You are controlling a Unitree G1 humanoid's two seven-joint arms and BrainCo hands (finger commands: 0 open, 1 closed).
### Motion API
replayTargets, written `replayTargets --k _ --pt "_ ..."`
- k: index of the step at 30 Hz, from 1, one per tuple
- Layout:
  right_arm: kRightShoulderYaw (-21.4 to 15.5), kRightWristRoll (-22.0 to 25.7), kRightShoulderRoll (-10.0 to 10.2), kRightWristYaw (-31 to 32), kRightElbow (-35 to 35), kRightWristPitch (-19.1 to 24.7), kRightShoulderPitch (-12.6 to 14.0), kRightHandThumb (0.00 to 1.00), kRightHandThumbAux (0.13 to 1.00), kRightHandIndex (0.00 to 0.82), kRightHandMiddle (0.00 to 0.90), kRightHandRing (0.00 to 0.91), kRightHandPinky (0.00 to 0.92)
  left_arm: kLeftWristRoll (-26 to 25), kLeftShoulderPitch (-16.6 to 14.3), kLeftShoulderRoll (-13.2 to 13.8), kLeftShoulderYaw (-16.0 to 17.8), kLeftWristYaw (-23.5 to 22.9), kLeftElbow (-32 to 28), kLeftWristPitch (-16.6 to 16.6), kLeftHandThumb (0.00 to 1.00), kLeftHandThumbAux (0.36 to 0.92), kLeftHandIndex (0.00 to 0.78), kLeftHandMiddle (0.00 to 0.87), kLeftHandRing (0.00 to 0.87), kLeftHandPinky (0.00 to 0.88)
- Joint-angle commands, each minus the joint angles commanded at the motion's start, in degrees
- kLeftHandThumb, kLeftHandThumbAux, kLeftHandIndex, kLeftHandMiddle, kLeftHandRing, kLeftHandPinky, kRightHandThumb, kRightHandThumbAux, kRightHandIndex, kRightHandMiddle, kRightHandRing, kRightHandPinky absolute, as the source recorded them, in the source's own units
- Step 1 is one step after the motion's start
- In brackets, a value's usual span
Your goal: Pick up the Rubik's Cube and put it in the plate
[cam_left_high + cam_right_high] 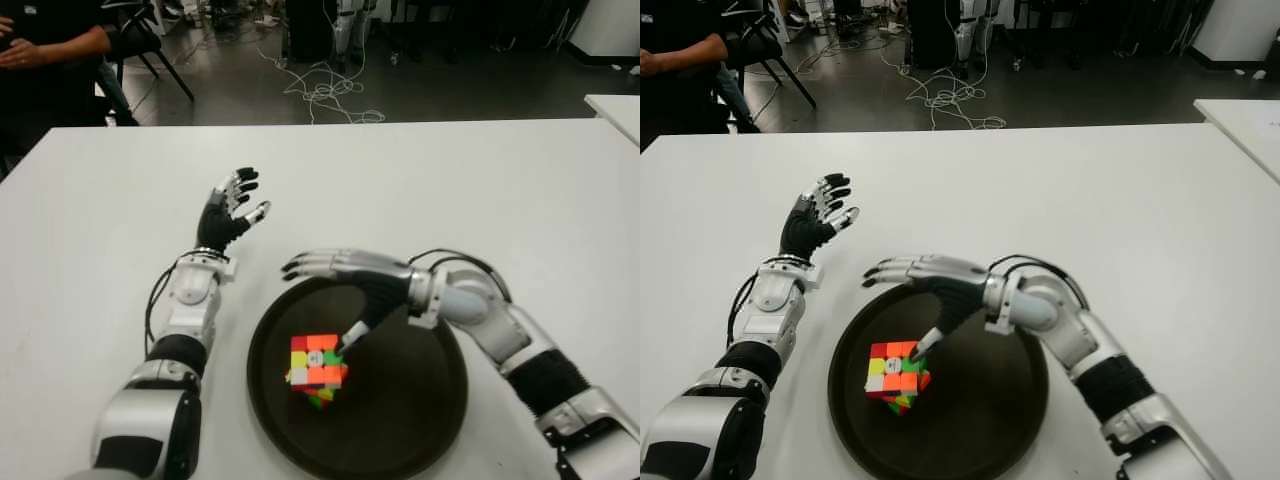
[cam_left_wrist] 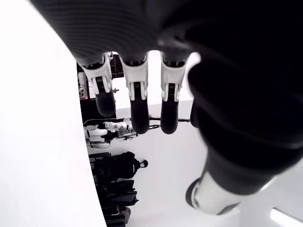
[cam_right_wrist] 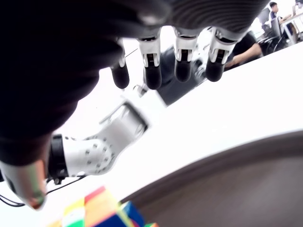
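White table (image 1: pixel 450 190): Rubik's Cube (image 1: pixel 316 368) sits in plate (image 1: pixel 420 420); right hand (image 1: pixel 345 285) spread, should be lifted straight; left hand (image 1: pixel 232 210) open, idle beside plate.

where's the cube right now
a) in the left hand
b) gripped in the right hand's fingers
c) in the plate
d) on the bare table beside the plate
c: the cube sits in the plate, in front of the right hand, whose fingers are spread behind it, thumb tip by its top corner; the left hand is open over the table, left of the plate.
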Motion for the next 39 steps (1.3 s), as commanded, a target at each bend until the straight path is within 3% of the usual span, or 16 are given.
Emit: replayTargets --k 3,7,10,16,17,20,25,27,30,35,39 --pt "-2.3 2.5 -2.2 1.1 -1.8 0.4 -0.4 0.0 0.568 0.0 0.0 0.0 0.0 0.4 -0.3 0.4 -0.2 0.2 0.8 0.3 0.032 0.842 0.215 0.195 0.152 0.125" --pt "-6.8 7.9 -6.2 2.6 -5.1 0.6 0.9 0.0 0.58 0.0 0.0 0.0 0.0 0.8 -0.6 0.7 -0.4 0.3 1.3 0.5 0.038 0.833 0.22 0.197 0.153 0.121" --pt "-10.0 11.6 -7.1 2.3 -6.3 1.4 1.5 0.0 0.602 0.0 0.0 0.0 0.0 0.9 -0.7 0.9 -0.5 0.2 1.6 0.6 0.062 0.819 0.227 0.204 0.162 0.139" --pt "-15.1 15.6 -2.6 -3.9 3.1 1.1 0.7 0.0 0.658 0.0 0.0 0.0 0.0 0.8 -1.0 1.2 -0.3 0.0 2.1 0.4 0.074 0.811 0.231 0.205 0.17 0.154" --pt "-16.4 15.7 -0.8 -6.9 5.5 0.8 0.8 0.0 0.666 0.0 0.0 0.0 0.0 0.8 -1.0 1.2 -0.3 -0.1 2.1 0.2 0.074 0.812 0.231 0.204 0.17 0.154" --pt "-19.3 14.0 3.6 -15.7 14.6 -2.2 0.3 0.0 0.706 0.017 0.032 0.011 0.0 0.6 -1.1 1.1 -0.2 -0.2 2.1 -0.2 0.062 0.828 0.232 0.204 0.169 0.147" --pt "-22.8 12.7 6.3 -27.2 33.1 -4.8 -1.7 0.0 0.759 0.067 0.118 0.092 0.05 0.6 -1.0 1.1 -0.2 -0.4 2.1 -0.6 0.015 0.844 0.225 0.205 0.171 0.142" --pt "-23.4 12.5 7.4 -31.5 37.3 -0.7 -3.3 0.0 0.777 0.09 0.15 0.126 0.088 0.7 -0.9 1.0 -0.3 -0.3 2.1 -0.5 0.007 0.845 0.222 0.203 0.172 0.145" --pt "-23.5 12.2 7.8 -33.8 40.0 0.1 -4.4 0.0 0.794 0.112 0.178 0.157 0.126 0.8 -0.9 1.0 -0.4 -0.2 2.2 -0.5 0.002 0.845 0.219 0.2 0.172 0.148" --pt "-26.5 16.4 10.1 -36.3 49.1 8.4 -10.3 0.0 0.819 0.137 0.211 0.199 0.193 1.1 -0.7 1.1 -0.6 0.0 2.0 -0.2 0.005 0.849 0.228 0.201 0.172 0.147" --pt "-27.6 17.1 11.1 -37.6 50.5 10.1 -11.9 0.006 0.84 0.144 0.223 0.22 0.231 1.2 -0.7 1.3 -0.7 0.3 1.8 0.0 0.025 0.829 0.232 0.207 0.167 0.123"
